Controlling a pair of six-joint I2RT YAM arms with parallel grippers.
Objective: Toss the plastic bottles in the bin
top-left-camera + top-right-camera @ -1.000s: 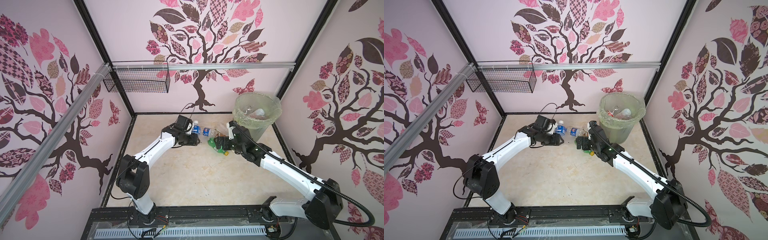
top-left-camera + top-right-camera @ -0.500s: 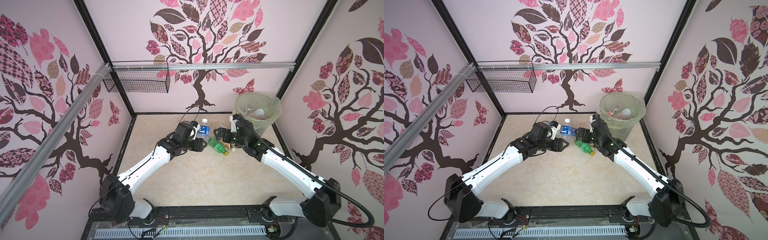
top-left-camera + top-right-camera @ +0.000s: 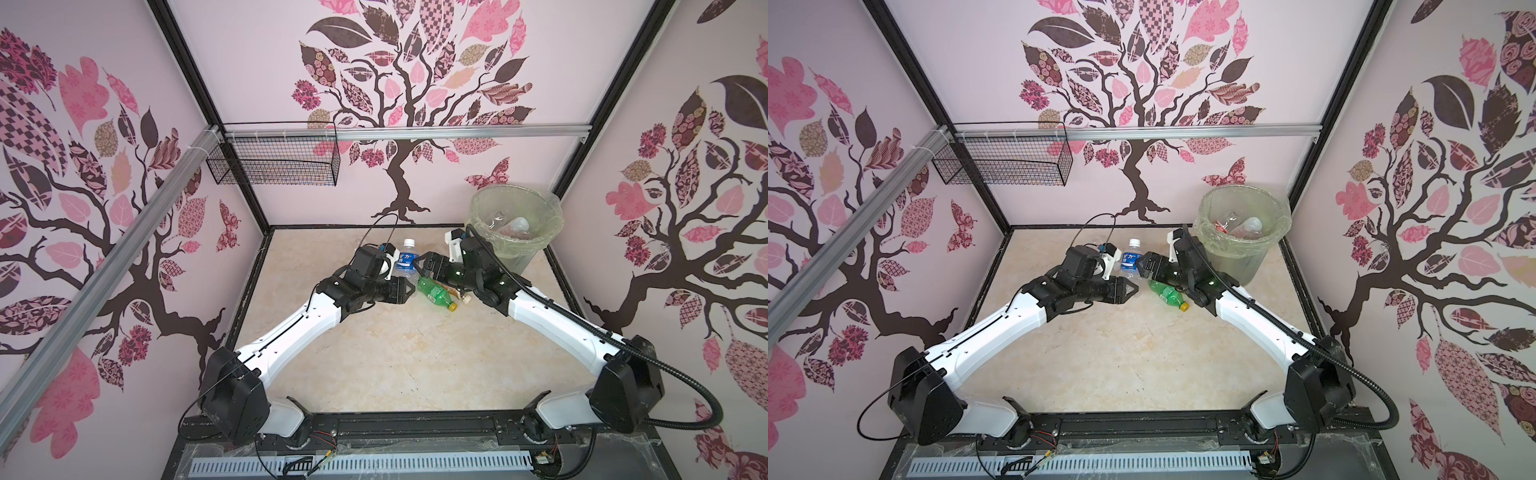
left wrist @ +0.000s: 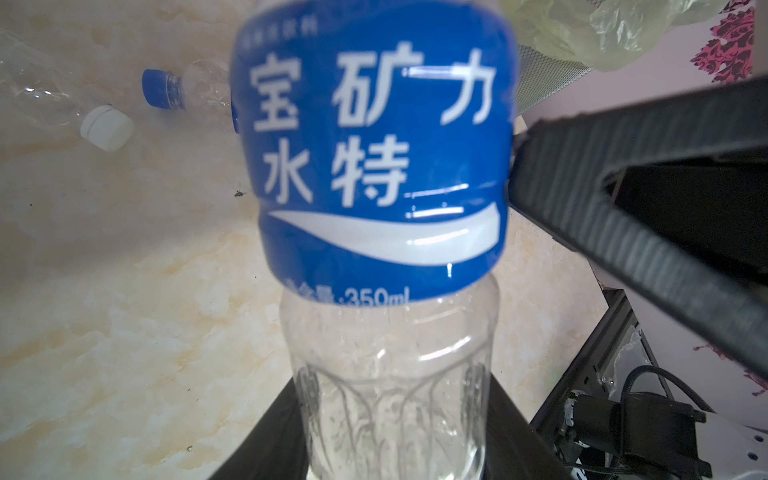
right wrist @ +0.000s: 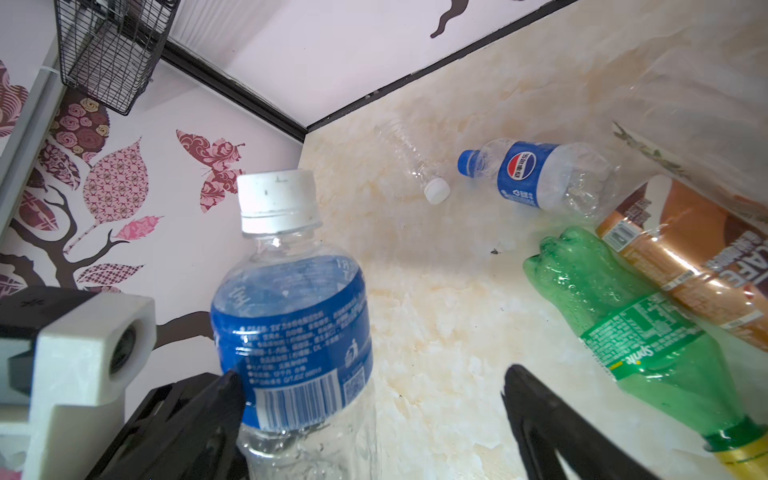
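Hidden: brown-label bottle [image 5: 685, 266] mostly under right arm [image 3: 544, 309] in both top views; bin [image 3: 517, 255] in far right corner, contents hazy | Left: left gripper [image 4: 390, 428] clamped on lower body of upright blue-label bottle [image 4: 374, 166] | Right: right gripper [image 5: 374, 376] spread wide, one finger against that label; green bottle [image 5: 623, 324] lying beside

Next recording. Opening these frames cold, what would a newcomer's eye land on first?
The clear plastic bottle with a blue label and white cap, held upright in the left tool mid-scene, the open right tool close beside it. Then the green plastic bottle lying on the marbled floor nearby, and the round grey mesh bin with greenish liner in the far right corner.
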